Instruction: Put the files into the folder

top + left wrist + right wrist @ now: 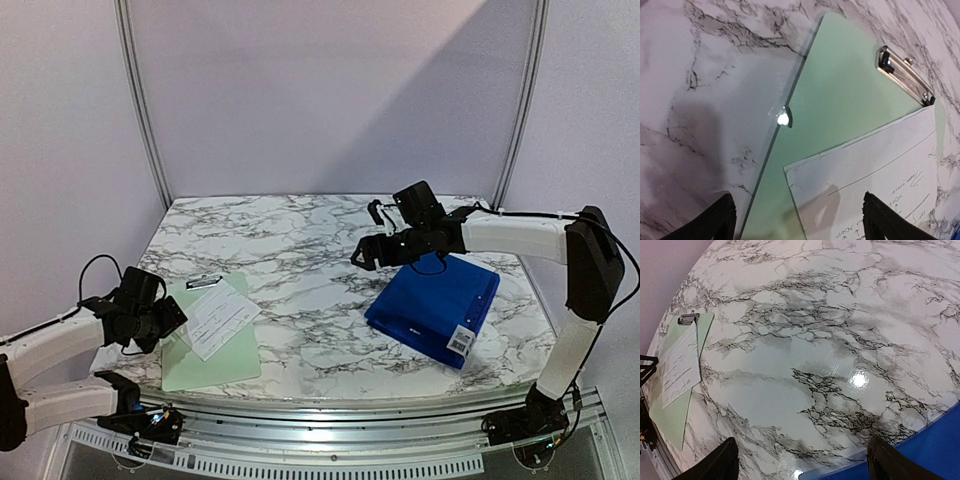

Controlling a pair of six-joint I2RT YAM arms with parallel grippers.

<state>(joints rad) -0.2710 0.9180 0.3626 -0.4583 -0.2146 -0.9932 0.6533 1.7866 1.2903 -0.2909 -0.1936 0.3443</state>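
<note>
Low at the near left, the left gripper (176, 316) has its jaws spread wide with nothing between them. In its wrist view one fingertip (715, 220) is over bare marble and the other over the white slip with printed lines (875, 170). They straddle the left edge of a pale green clipboard (850, 95). The slip lies aslant on that board, its far end just short of the metal clip (203, 282).

Well apart, on the right half of the marble table (300, 260), the blue folder (430, 305) lies flat, its barcode sticker (461, 340) at the near corner.

Farther back, the right gripper (362, 255) hangs off the folder's far-left corner, jaws also apart and empty. Its wrist view shows a blue corner beneath one finger.
</note>
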